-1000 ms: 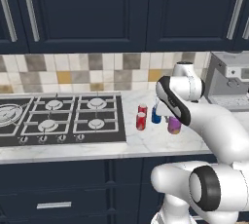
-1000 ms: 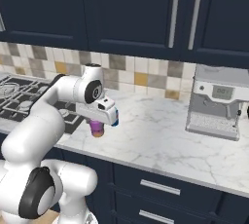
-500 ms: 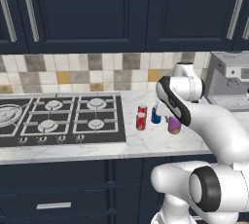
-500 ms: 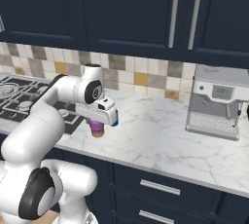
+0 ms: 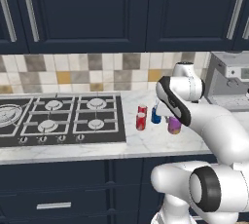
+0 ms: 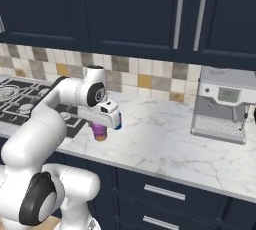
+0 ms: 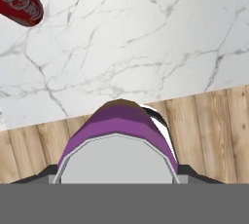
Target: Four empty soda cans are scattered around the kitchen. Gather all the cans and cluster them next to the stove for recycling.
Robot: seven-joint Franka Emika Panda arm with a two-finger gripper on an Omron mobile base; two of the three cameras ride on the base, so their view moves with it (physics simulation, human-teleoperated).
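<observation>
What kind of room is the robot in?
It looks like a home kitchen. There is a black gas stove set into a white marble counter, dark navy cabinets above, and a silver coffee machine by the tiled wall.

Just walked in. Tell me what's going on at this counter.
The white arm's gripper is closed on a purple soda can, holding it upright at the marble counter to the right of the stove. Two red cans and a blue one already stand clustered beside the cooktop's right edge. The purple can sits a little apart from that group. A coffee machine is further right.
</observation>
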